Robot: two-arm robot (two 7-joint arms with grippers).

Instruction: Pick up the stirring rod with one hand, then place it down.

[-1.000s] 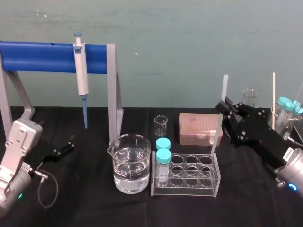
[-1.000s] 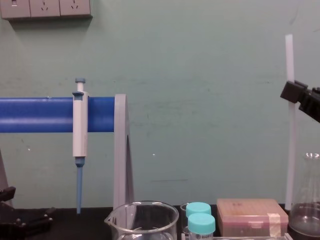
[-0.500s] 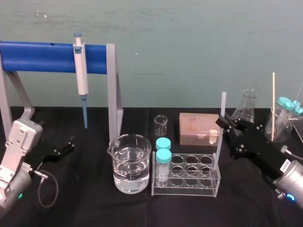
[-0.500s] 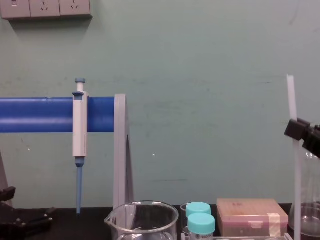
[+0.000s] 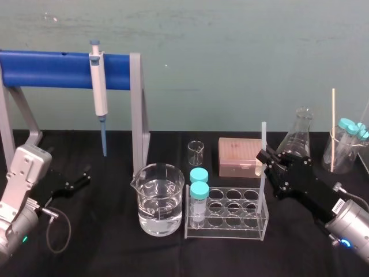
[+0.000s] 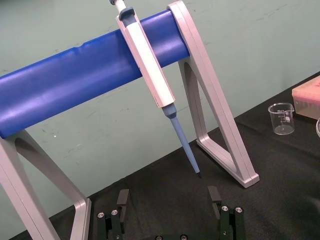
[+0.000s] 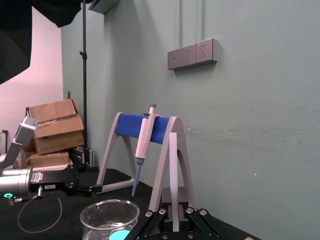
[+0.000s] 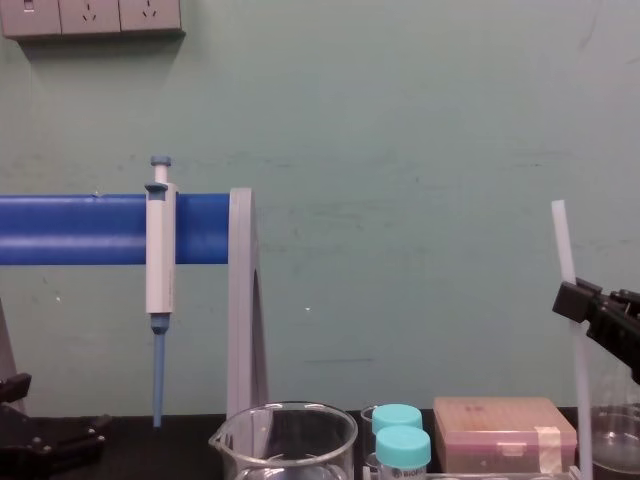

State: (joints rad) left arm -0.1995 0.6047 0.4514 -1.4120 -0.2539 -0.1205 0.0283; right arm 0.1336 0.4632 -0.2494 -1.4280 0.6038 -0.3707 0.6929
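Observation:
The stirring rod is a thin translucent white stick held nearly upright, and my right gripper is shut on its upper half. Its lower part runs down across the right end of the clear tube rack; whether its tip touches anything I cannot tell. In the chest view the stirring rod rises above the right gripper at the right edge. The right wrist view shows the stirring rod standing up from between the black fingers. My left gripper rests parked at the left, and the left gripper stands open with nothing in it.
The rack carries two teal-capped tubes. A beaker of water stands to its left, with a small beaker and a tan tip box behind. A conical flask stands behind the right arm. A pipette hangs on the blue stand.
My right gripper has come down and shifted left, towards the rack, carrying the stirring rod with it. The rod's top now sits much lower. The left arm has not moved.

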